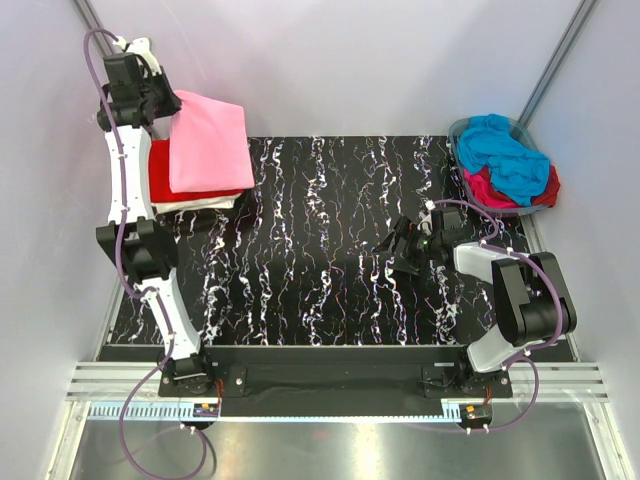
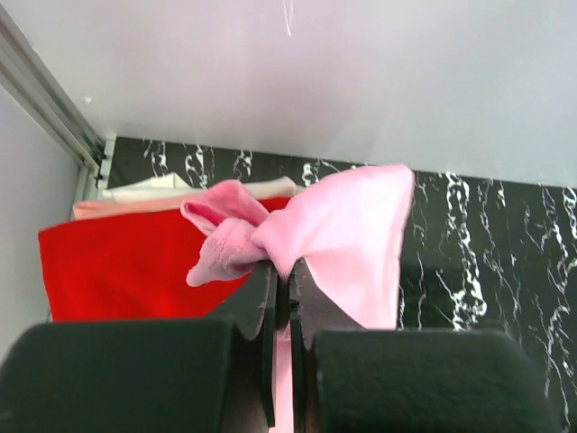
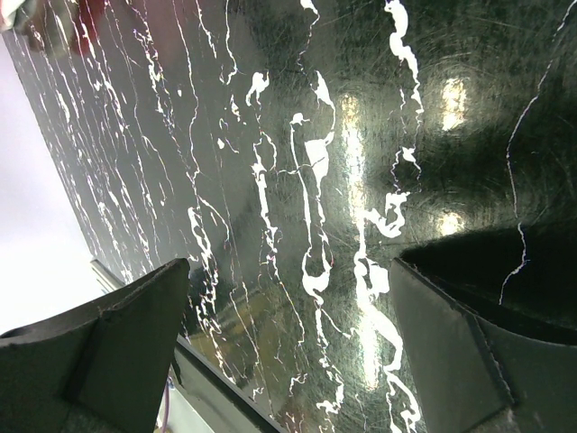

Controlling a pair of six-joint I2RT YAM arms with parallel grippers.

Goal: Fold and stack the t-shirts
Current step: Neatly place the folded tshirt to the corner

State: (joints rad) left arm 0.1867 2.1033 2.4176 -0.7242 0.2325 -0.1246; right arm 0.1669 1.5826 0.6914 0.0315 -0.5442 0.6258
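My left fingers (image 2: 257, 302) are clenched on a bunched edge of the pink t-shirt (image 2: 352, 225), which drapes over the red t-shirt (image 2: 126, 266) at the desk's (image 1: 320, 230) far-left corner. My right fingers (image 3: 117, 334) are spread wide over the desk, holding nothing.

The top camera looks steeply down from above the near edge, taking in the whole marbled table (image 1: 330, 300). The left wrist camera sits close behind the left gripper (image 2: 282, 271), facing the far left corner and back wall (image 2: 361, 72), and shares the pink t-shirt (image 2: 347, 225) there with the top view. The right wrist camera looks past the right gripper (image 3: 288, 307), very near the tabletop's right half.
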